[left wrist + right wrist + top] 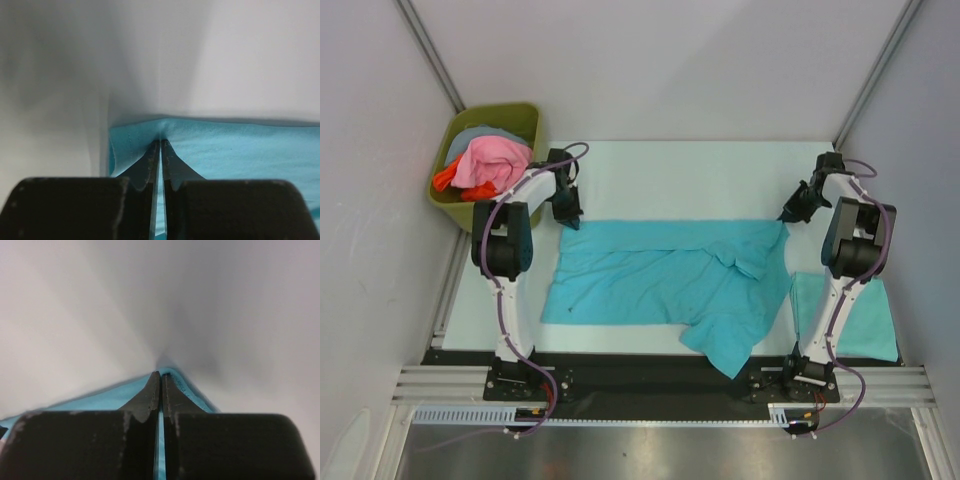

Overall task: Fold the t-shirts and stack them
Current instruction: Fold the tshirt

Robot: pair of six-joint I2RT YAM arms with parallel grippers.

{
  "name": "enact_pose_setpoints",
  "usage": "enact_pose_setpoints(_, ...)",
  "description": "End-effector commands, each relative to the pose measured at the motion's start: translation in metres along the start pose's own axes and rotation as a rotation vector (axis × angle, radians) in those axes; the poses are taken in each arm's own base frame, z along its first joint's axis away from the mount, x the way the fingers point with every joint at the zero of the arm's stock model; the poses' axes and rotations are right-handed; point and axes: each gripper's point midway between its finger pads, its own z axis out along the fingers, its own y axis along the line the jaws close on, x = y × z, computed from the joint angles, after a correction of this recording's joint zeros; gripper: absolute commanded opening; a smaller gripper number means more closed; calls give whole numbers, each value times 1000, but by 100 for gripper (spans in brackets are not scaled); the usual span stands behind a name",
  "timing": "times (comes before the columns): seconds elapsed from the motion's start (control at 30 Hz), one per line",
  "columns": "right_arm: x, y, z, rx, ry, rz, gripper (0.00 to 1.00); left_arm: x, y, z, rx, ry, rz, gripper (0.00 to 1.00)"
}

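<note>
- Far left, an olive-green bin (pixel 442 158) holding pink, orange and grey-blue cloth stands off the table's far-left corner, just beside the left arm. It plays no part in the fold.
- Next, the left gripper (pixel 570 214) sits at the far-left corner of the t-shirt (pixel 650 275). The left wrist view shows its fingers (pixel 145 170) pressed together on the far hem, the thin cloth puckering at their tips.
- Centre, the t-shirt lies open on the pale table (pixel 670 165), its long axis running left to right between the two arms. Its far edge draws a nearly straight line from one gripper to the other. The near-right part is rumpled, with one flap reaching toward the table's near edge.
- Further right, the right gripper (pixel 788 214) meets the far-right corner. In the right wrist view its fingers (pixel 147 400) are closed, and teal fabric rises in a peak to their tips. By the look of it, this is a pinch on that corner.
- Far right, a folded t-shirt (pixel 870 320) lies flat beside the right arm's base, partly hidden under the arm and just beside the open shirt's right edge.
- Judged from this layout, each arm is nearest its own corner and the body of the cloth lies toward the arm bases from both pairs of fingers. The coming move is likely both grippers opening at the far edge, with the cloth left where it lies.
</note>
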Motion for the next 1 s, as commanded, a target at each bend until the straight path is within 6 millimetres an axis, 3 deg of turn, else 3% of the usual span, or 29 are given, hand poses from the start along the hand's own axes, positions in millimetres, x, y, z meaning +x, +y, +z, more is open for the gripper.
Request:
enact_pose_setpoints(0.0, -28, -5, 1, 47, -90, 15, 0, 3, 23, 18, -93, 17, -3, 8)
enact_pose_setpoints(0.03, -26, -3, 1, 34, -82, 17, 1, 0, 21, 15, -87, 7, -2, 8)
enact_pose_setpoints(0.07, -27, 1, -2, 24, -80, 2, 16, -1, 20, 13, -81, 1, 0, 8)
enact_pose_setpoints(0.13, -24, 3, -15, 44, -68, -23, 29, -6, 15, 1, -64, -32, 0, 11)
enact_pose_setpoints(0.17, -32, 9, -28, 54, -93, -68, 41, -8, 13, -4, -61, -46, 3, 13)
enact_pose_setpoints(0.27, -31, 7, -73, 190, -120, -153, 58, -18, 5, -33, -43, -100, 9, 27)
enact_pose_setpoints(0.3, -27, 16, -94, 194, -143, -186, 59, -20, 4, -42, -36, -119, 10, 34)
enact_pose_setpoints(0.33, -21, 11, -106, 234, -141, -201, 60, -22, -1, -51, -27, -140, 17, 37)
enact_pose_setpoints(0.37, -15, 13, -116, 230, -149, -213, 60, -26, -6, -69, -12, -175, 22, 39)
enact_pose_setpoints(0.4, 8, 6, -116, 233, -108, -213, 60, -25, -8, -76, -6, -188, 26, 41)
enact_pose_setpoints(0.43, 16, 25, -137, 174, -163, -243, 60, -23, -15, -83, 4, -199, 42, 41)
enact_pose_setpoints(0.47, 32, 29, -140, 162, -159, -267, 60, -24, -19, -100, 20, -236, 47, 41)
enact_pose_setpoints(0.5, 60, 30, -134, 134, -98, -297, 59, -17, -26, -103, 31, -234, 63, 41)
enact_pose_setpoints(0.53, 83, 48, -142, 92, -95, -364, 59, -15, -30, -110, 42, -250, 69, 41)
enact_pose_setpoints(0.6, 113, 55, -143, 87, -70, -426, 58, -9, -38, -125, 68, -283, 79, 40)
enact_pose_setpoints(0.63, 141, 59, -146, 72, -51, -467, 56, -2, -50, -129, 109, -281, 97, 40)
enact_pose_setpoints(0.67, 151, 58, -147, 63, -46, -472, 52, -1, -56, -131, 129, -293, 108, 40)
enact_pose_setpoints(0.7, 165, 64, -145, 14, -28, -477, 50, 7, -60, -131, 146, -282, 114, 39)
enact_pose_setpoints(0.73, 183, 58, -139, -3, 16, -456, 47, 12, -68, -135, 163, -287, 132, 39)
enact_pose_setpoints(0.8, 201, 65, -136, -93, 39, -435, 34, 21, -77, -135, 198, -269, 141, 37)
enact_pose_setpoints(0.83, 217, 50, -125, -82, 90, -404, 27, 24, -83, -138, 213, -270, 148, 37)
enact_pose_setpoints(0.87, 224, 49, -121, -92, 106, -351, 13, 26, -87, -138, 226, -270, 152, 36)
enact_pose_setpoints(0.9, 225, 52, -119, -132, 110, -322, 10, 28, -88, -138, 232, -265, 154, 36)
enact_pose_setpoints(0.97, 237, 36, -106, -116, 135, -276, 10, 30, -92, -140, 234, -267, 160, 36)
